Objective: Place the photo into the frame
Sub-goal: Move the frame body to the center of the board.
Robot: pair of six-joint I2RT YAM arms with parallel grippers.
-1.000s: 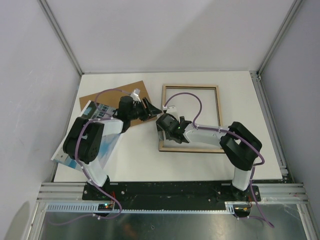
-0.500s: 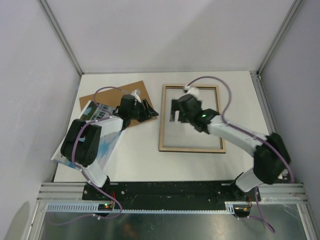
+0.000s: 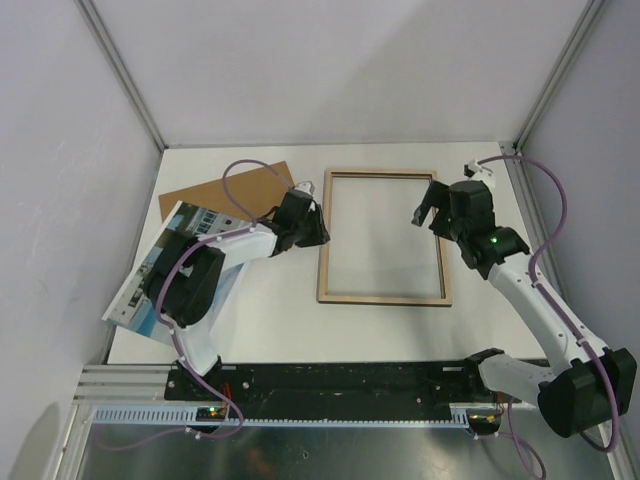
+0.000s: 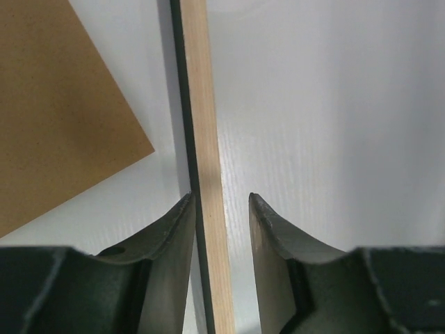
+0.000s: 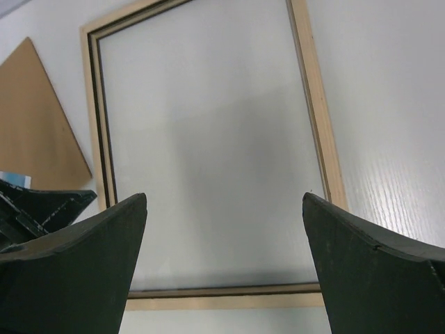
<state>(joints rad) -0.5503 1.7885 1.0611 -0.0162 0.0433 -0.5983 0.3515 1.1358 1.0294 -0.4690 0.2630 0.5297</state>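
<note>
The frame (image 3: 385, 298) lies flat at mid-table, light wood side up, with clear glazing inside. My left gripper (image 3: 316, 228) is at its left rail. In the left wrist view the rail (image 4: 198, 104) runs between the fingers of my left gripper (image 4: 221, 198). The left finger is against its dark edge and a gap shows at the right finger. My right gripper (image 3: 428, 203) hovers wide open over the frame's upper right edge, holding nothing. In its wrist view the right gripper (image 5: 224, 198) looks down on the frame (image 5: 323, 139). The photo (image 3: 150, 280) lies at the left, partly under my left arm.
A plain brown backing board (image 3: 225, 190) lies at the back left, overlapping the photo's top, and shows in both wrist views (image 4: 55, 104) (image 5: 38, 118). Walls and metal posts close in the table on three sides.
My right arm swung from the frame's lower left across to its upper right edge, still open. My left gripper moved right onto the frame's left rail and its jaws narrowed.
</note>
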